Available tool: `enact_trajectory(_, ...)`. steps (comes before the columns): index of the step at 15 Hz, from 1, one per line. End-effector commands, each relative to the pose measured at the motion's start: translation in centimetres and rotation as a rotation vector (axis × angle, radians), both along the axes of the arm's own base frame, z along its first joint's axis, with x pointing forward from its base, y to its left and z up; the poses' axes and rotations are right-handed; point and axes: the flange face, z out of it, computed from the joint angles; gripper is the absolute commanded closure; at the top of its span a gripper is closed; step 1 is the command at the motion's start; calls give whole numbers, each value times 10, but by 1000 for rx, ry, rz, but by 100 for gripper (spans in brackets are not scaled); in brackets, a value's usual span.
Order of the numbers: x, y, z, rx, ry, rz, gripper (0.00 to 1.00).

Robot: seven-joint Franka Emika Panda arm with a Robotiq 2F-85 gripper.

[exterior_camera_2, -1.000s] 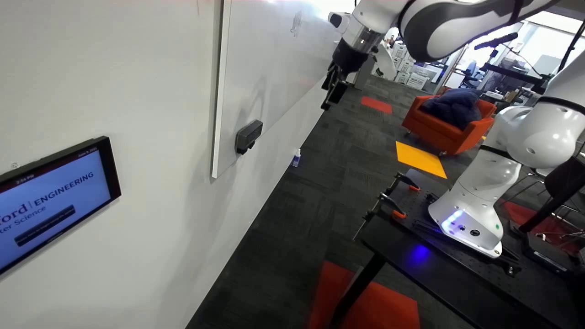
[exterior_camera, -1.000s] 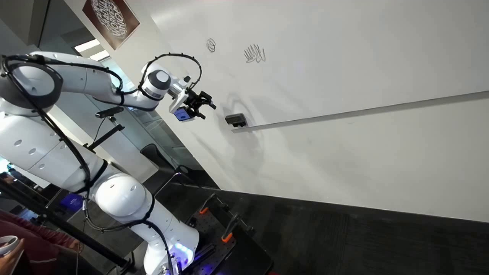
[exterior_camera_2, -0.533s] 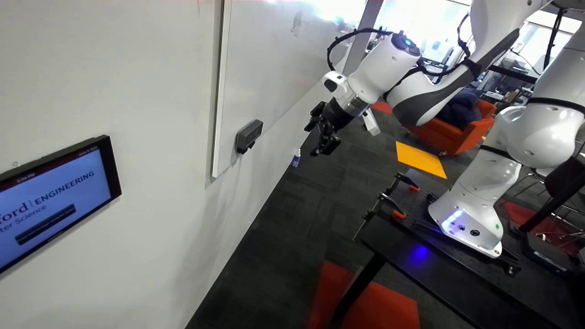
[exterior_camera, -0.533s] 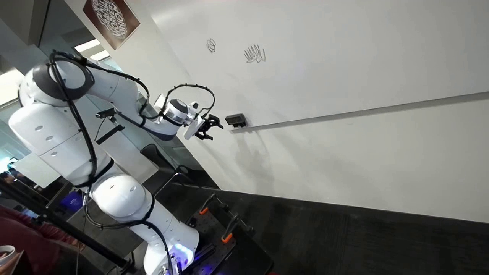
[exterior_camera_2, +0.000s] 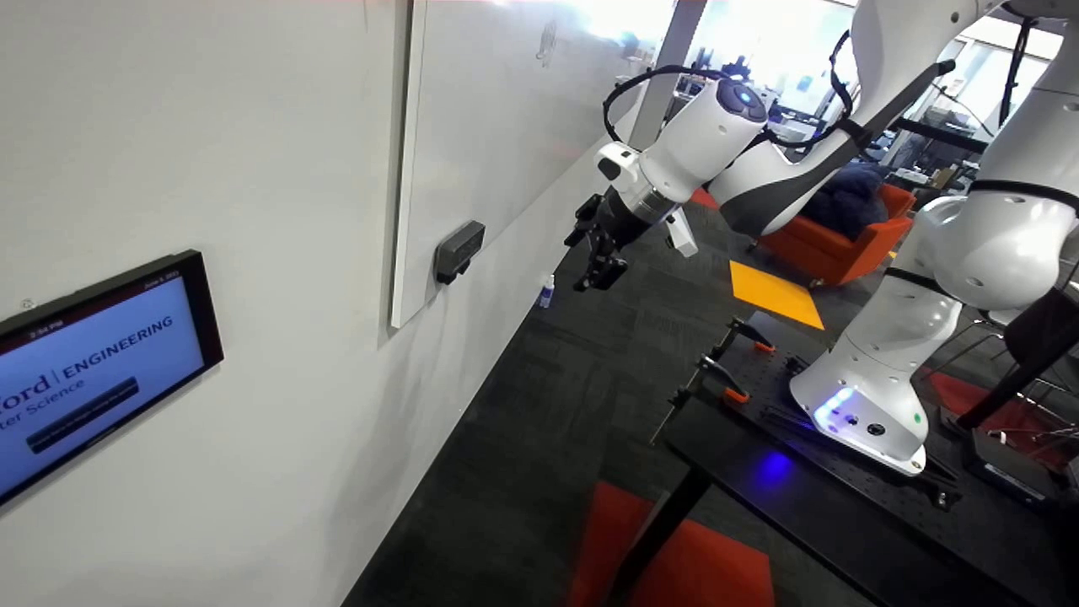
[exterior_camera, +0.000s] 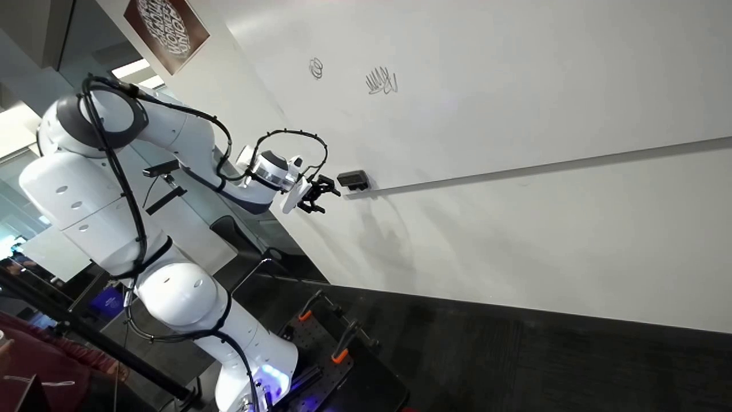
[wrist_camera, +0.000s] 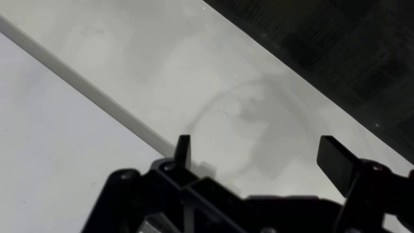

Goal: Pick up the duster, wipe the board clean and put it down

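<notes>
The duster (exterior_camera: 353, 179) is a small black block at the lower corner of the white board (exterior_camera: 514, 86), above the thin rail (exterior_camera: 543, 167). It also shows in an exterior view (exterior_camera_2: 460, 251). Dark scribbles (exterior_camera: 381, 80) and a small loop mark (exterior_camera: 315, 68) are on the board. My gripper (exterior_camera: 331, 202) is open and empty, away from the wall and apart from the duster; it shows in the other views too (exterior_camera_2: 576, 263) (wrist_camera: 255, 142). In the wrist view the jaws stand wide apart, with wall and shadow between them. The duster is out of the wrist view.
A wall screen (exterior_camera_2: 110, 362) hangs beside the board. A spray bottle (exterior_camera_2: 547, 292) stands on the floor at the wall's foot. The arm's base is on a black table (exterior_camera_2: 809, 514) with clamps at its edge. An orange armchair (exterior_camera_2: 830, 223) stands behind.
My gripper has moved down and closer to the duster's height, mostly in the first half second, with only a slight shift since. It stays open. The duster and the marks have not moved.
</notes>
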Motion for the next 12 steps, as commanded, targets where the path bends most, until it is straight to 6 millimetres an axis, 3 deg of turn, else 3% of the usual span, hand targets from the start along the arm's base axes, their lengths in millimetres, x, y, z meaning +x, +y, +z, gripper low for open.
enact_trajectory(1,-9,14,2,-69,-88,111,0)
enact_trajectory(8,-48,59,9,-93,-361,404,0)
enact_trajectory(10,-58,71,2,-92,-439,477,0)
enact_trajectory(12,-67,74,-20,-93,-504,523,0)
